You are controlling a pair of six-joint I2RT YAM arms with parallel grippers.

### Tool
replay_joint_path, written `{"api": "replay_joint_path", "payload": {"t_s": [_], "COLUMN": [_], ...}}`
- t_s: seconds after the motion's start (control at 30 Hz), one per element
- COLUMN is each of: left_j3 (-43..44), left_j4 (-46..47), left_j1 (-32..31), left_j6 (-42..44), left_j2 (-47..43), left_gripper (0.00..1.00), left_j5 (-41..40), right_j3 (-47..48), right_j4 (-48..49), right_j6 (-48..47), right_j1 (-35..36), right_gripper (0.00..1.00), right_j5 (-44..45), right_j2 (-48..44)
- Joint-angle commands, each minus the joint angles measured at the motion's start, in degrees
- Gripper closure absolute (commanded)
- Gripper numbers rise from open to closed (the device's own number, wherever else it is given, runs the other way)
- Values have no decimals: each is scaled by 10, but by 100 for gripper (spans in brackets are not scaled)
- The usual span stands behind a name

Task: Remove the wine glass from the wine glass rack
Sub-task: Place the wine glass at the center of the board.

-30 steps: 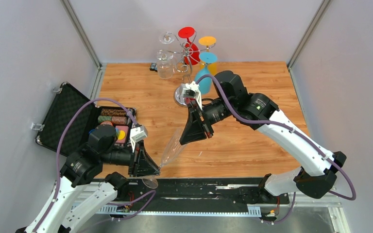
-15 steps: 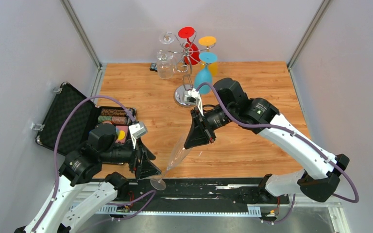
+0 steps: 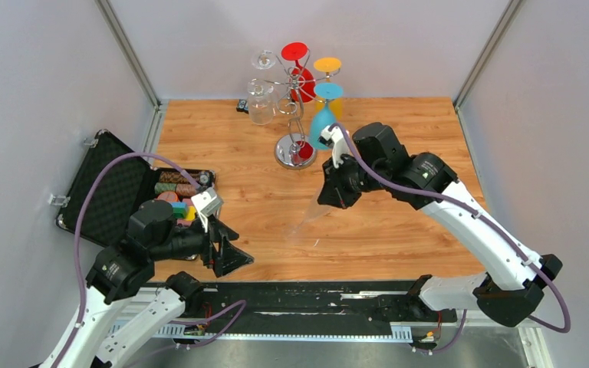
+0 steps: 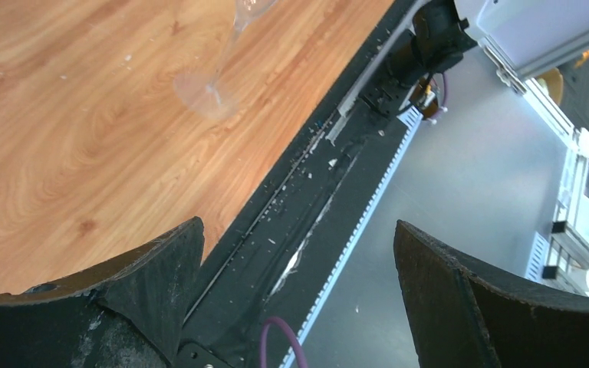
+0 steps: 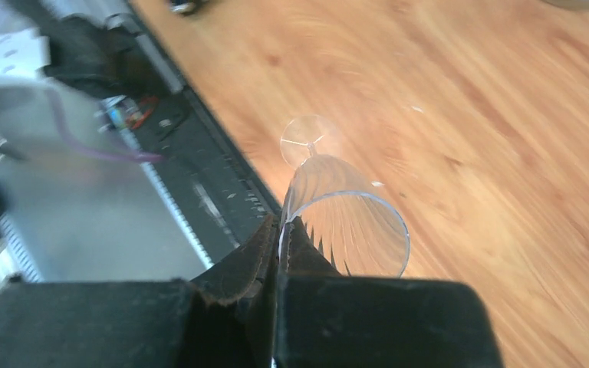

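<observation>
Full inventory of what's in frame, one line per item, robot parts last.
table: 1, wood, centre
rack: 1, chrome, back centre of table
red glass: 1, red, hung on rack
yellow glass: 1, yellow, hung on rack, right side
blue glass: 1, blue, hung on rack, low on the right
clear hung glasses: count unclear, clear, rack's left side
held glass: 1, clear, tilted over table, foot downward
case: 1, black, open, left side, coloured pieces inside
small item: 1, black, back edge, too small to identify
left gripper: 1, black, open and empty, over near edge
right gripper: 1, black, shut on held glass's rim
</observation>
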Motion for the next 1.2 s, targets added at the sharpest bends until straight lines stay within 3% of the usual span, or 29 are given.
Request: {"api": "replay_joint_path", "payload": {"t_s": [0.0, 0.37, 0.73, 1.17], "left_j3": [15, -17, -30, -33], "left_j4": [40, 90, 91, 89], "left_j1": [0, 1, 1, 0], "left_j6": [-1, -21, -16, -13], "left_j2": [-17, -43, -74, -86], "left_gripper": [0, 0, 0, 0], "left_j5": [-49, -71, -69, -66], "right_j3": [26, 72, 138, 214], "right_j4": [-43, -53, -25, 0], "right_j6": [40, 56, 23, 6], "right_j1": [-41, -144, -283, -396], "right_gripper": [100, 100, 100, 100], "right_j5": [166, 373, 418, 368], "right_j2": [-8, 58, 168, 270]}}
